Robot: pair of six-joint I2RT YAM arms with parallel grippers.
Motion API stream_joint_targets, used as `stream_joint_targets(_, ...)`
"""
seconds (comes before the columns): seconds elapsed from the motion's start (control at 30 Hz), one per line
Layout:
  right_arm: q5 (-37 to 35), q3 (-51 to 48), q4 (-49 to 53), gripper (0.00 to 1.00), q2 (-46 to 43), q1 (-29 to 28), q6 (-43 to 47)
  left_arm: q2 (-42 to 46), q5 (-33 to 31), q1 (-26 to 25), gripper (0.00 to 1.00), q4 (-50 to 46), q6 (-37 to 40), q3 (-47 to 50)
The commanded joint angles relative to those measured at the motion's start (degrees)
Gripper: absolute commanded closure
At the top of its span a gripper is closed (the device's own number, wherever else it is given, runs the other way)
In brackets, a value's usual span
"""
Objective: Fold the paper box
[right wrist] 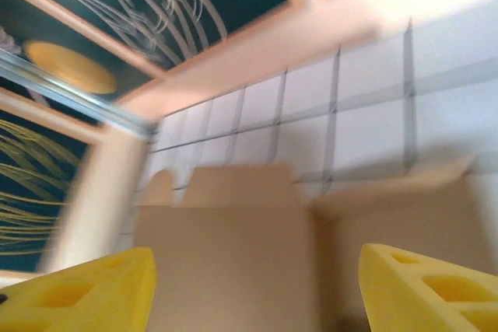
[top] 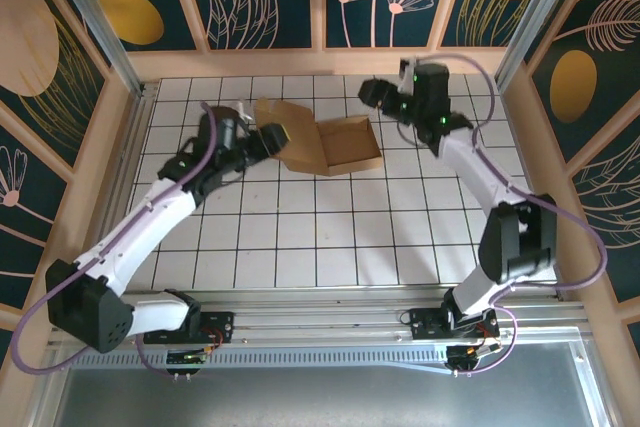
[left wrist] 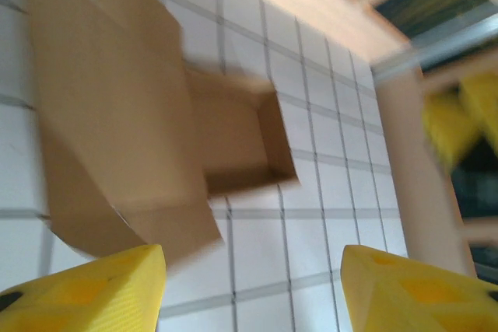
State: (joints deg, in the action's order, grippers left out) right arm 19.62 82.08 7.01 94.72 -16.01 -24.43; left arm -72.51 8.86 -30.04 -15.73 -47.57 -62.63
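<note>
Box (top: 348, 145) is parked half-folded on the desk (top: 330, 237) near the back wall (top: 320, 62). Left end effector (left wrist: 253, 270) and right end effector (right wrist: 257, 277) are spread, so the loose flap (top: 300, 142) could get knocked flat.

The paper box (top: 335, 152) lies on the tiled table (top: 300, 237), toward the far side. Its tray forms the right part, and a large flap (top: 298, 139) extends from the tray's left edge. The left gripper (top: 272, 139) sits just left of the box, beside the flap. The right gripper (top: 372, 94) is behind and right of the box, apart from it. The back wall (top: 320, 62) stands behind the box.
</note>
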Motion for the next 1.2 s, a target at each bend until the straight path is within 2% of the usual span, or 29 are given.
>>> stream_joint_targets(0.0, -6.3, 13.7, 19.1, 0.3, 13.3, 1.1, 32.9, 1.6, -4.1, -8.8, 0.39, 5.5, -7.9, 4.5)
stream_joint_targets(0.1, -5.3, 27.2, 27.2, 0.25, 23.8, 0.6, 48.0, 1.9, -8.1, -14.7, 0.39, 7.6, -12.9, 7.3)
stream_joint_targets(0.2, 0.2, 37.1, 33.3, 0.24, 31.5, 0.6, 61.6, 3.2, -9.4, -16.1, 0.38, 8.1, -15.3, 11.2)
stream_joint_targets(0.23, 2.1, 39.0, 34.6, 0.24, 33.3, 0.6, 66.4, 3.8, -10.0, -16.1, 0.34, 8.6, -14.8, 12.2)
stream_joint_targets(0.33, 3.0, 42.7, 33.8, 0.17, 37.3, -0.2, 76.4, 6.7, -11.7, -16.0, 0.07, 9.5, -10.1, 14.5)
stream_joint_targets(0.37, 3.4, 44.4, 34.6, 0.14, 39.0, -0.6, 80.4, 7.6, -12.2, -16.1, 0.01, 9.6, -7.9, 14.7)
stream_joint_targets(0.47, 0.7, 49.5, 36.6, 0.07, 43.7, -1.8, 87.8, 8.8, -13.7, -16.0, 0.01, 7.6, -0.6, 12.9)
stream_joint_targets(0.6, 1.0, 51.5, 34.6, 0.02, 46.8, -2.7, 91.4, 7.1, -15.3, -16.0, 0.01, 2.5, 6.9, 8.1)
stream_joint_targets(0.73, 0.1, 53.0, 33.0, 0.02, 49.4, -2.9, 92.2, 5.8, -15.9, -16.0, 0.01, 0.3, 12.4, 4.6)
stream_joint_targets(0.87, -2.0, 57.3, 34.4, 0.03, 53.5, -2.9, 94.0, 6.7, -17.2, -16.0, 0.01, 1.9, 17.7, 4.6)
stream_joint_targets(0.97, -1.3, 57.0, 33.3, 0.04, 54.8, -2.9, 95.1, 7.9, -18.0, -15.9, 0.01, 4.7, 21.0, 6.2)
stream_joint_targets(1.03, -0.9, 57.8, 33.0, 0.12, 55.9, -2.9, 95.0, 7.9, -18.9, -15.9, 0.01, 5.5, 21.6, 6.6)
stream_joint_targets(1.1, -0.4, 58.2, 33.1, 0.29, 56.2, -3.0, 94.6, 7.9, -18.8, -15.9, 0.01, 6.0, 21.7, 6.6)
stream_joint_targets(1.17, 0.6, 58.0, 33.4, 0.37, 56.1, -2.9, 94.1, 8.5, -18.9, -15.9, 0.01, 7.2, 21.1, 9.0)
